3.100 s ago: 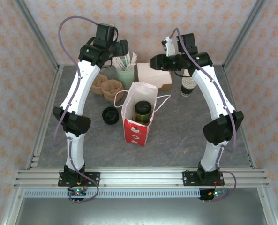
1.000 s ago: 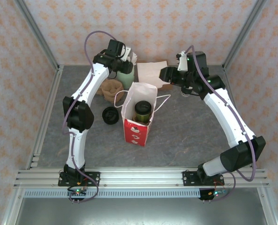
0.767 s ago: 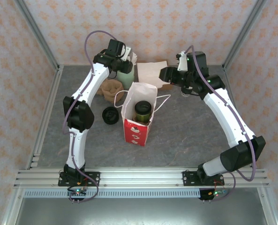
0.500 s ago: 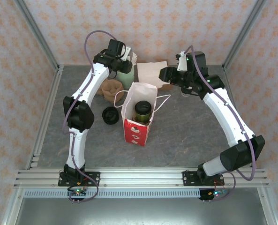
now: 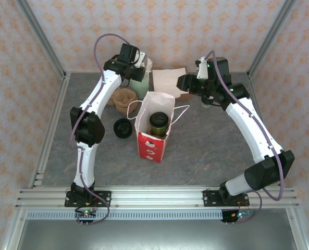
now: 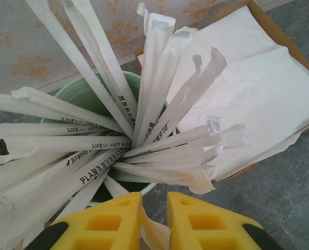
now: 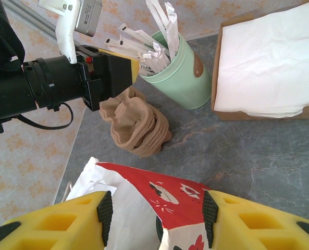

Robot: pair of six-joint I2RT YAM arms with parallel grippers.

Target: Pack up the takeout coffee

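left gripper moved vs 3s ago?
Yes. Top view: the left gripper has come down onto the green straw cup; clear of its straws before, now among them, jaws closing on a wrapped straw.

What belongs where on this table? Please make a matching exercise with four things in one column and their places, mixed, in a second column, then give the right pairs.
Things
1. takeout coffee
2. wrapped straws
3. white napkins
4. black lids

Places
A. in the mint green cup
B. on the table, beside the bag
C. in the cardboard tray
D. inside the red-and-white paper bag

Pairs: 1-D, 2-A, 3-C, 4-B
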